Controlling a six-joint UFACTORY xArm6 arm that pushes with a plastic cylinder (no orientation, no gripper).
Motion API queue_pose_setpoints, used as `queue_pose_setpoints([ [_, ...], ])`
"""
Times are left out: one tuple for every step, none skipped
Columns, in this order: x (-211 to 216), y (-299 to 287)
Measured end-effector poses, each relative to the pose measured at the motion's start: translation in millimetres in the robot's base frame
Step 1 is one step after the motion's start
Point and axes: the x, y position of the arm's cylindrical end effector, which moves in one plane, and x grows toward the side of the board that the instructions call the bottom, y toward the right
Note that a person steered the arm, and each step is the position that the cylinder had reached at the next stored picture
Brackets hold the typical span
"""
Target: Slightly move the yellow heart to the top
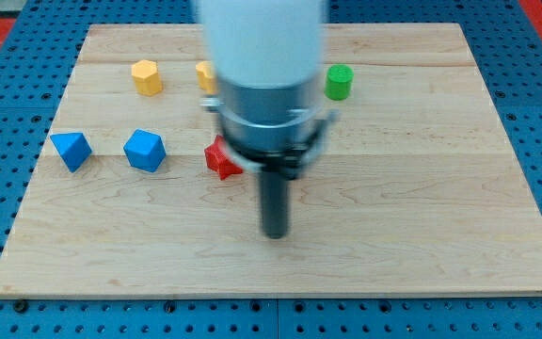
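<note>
A yellow block (pixel 204 75) near the view's top is mostly hidden behind the arm, so its shape cannot be made out. Another yellow block (pixel 146 76), six-sided, lies to its left. My tip (pixel 275 234) rests on the board below the middle, well below both yellow blocks. A red block (pixel 220 158) sits just up and left of the tip, partly hidden by the arm.
A green cylinder (pixel 338 82) stands at the top right of the arm. A blue triangular block (pixel 71 150) and a blue cube (pixel 145 150) lie at the left. The wooden board (pixel 422 207) ends at a blue pegboard surround.
</note>
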Motion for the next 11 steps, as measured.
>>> queue_pose_setpoints([
  [-35, 81],
  [-71, 87],
  [-92, 76],
  [-160, 63],
  [-146, -21],
  [-166, -93],
  [-205, -106],
  [-209, -108],
  [-215, -108],
  [-218, -108],
  [-226, -108],
])
